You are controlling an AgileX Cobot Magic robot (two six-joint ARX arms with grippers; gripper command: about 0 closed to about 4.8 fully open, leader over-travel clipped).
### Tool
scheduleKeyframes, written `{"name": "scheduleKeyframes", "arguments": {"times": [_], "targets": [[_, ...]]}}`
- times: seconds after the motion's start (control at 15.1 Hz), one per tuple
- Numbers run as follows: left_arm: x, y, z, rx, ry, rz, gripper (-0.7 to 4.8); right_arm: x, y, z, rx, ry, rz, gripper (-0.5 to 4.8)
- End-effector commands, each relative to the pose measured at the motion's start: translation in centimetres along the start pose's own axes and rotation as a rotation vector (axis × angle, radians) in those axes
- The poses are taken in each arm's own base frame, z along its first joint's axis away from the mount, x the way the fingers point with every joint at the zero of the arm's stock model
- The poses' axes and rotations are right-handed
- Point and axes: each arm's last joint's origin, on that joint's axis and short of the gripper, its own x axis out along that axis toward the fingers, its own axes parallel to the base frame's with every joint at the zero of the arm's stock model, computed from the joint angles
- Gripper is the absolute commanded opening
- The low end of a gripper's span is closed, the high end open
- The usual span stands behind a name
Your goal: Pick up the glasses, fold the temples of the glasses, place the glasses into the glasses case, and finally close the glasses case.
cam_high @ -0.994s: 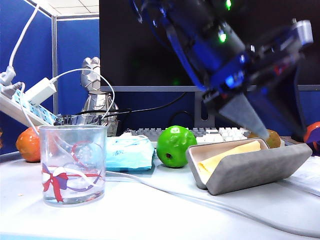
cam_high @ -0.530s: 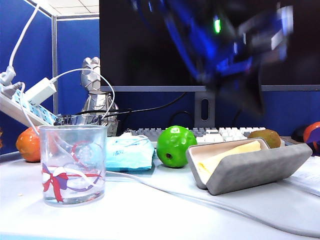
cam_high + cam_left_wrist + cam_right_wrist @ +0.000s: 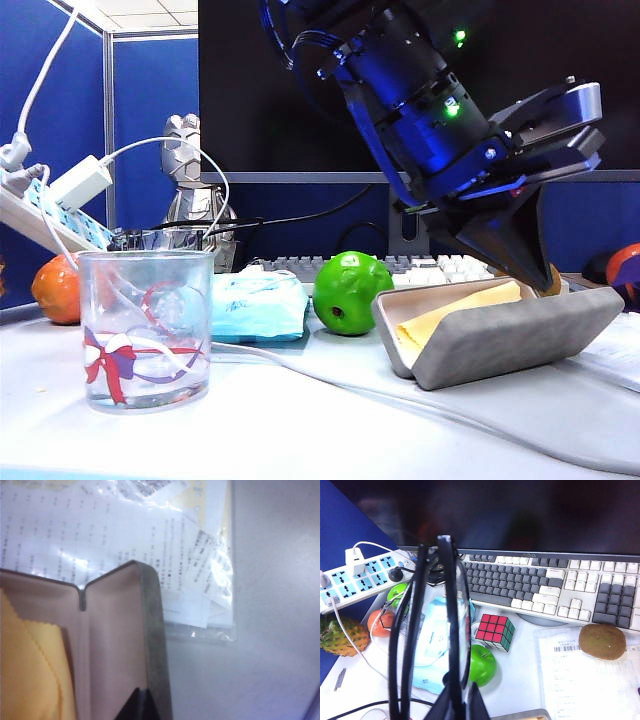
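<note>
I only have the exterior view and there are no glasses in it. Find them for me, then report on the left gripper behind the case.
Observer: The right wrist view has them. The right gripper is shut on the glasses, holding them upright above the desk.
Operator: Now the left gripper. Give me its jaws.
Observer: In the left wrist view the left gripper is shut and holds nothing. Its tips sit just inside the grey wall of the open glasses case.
Operator: List anything hidden behind the apple.
Observer: A Rubik's cube stands between the green apple and the keyboard.
</note>
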Motion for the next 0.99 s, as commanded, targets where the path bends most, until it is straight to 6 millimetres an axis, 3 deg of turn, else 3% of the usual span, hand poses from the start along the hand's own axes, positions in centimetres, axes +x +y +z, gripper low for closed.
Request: {"name": "scheduleKeyframes", "arguments": {"times": [0.07, 0.6, 0.8, 0.99], "targets": [[1.3, -0.3, -0.6, -0.017, 0.023, -0.030, -0.05, -0.2, 0.2, 0.2, -0.008, -0.015, 0.009, -0.06], [3.0, -1.8, -1.2, -0.015, 0.056, -0.092, -0.05, -0.1, 0.1, 0.1, -0.006, -0.011, 0.006, -0.06], [2.4, -1.9, -0.9, -0.015, 0.046, -0.090, -0.05, -0.1, 0.0, -0.2, -0.006, 0.018, -0.037, -0.06], [0.3, -2.1, 0.2, -0.006, 0.009, -0.085, -0.05, -0.3, -0.6, -1.1, 0.018, 0.094, -0.169, -0.06]]}}
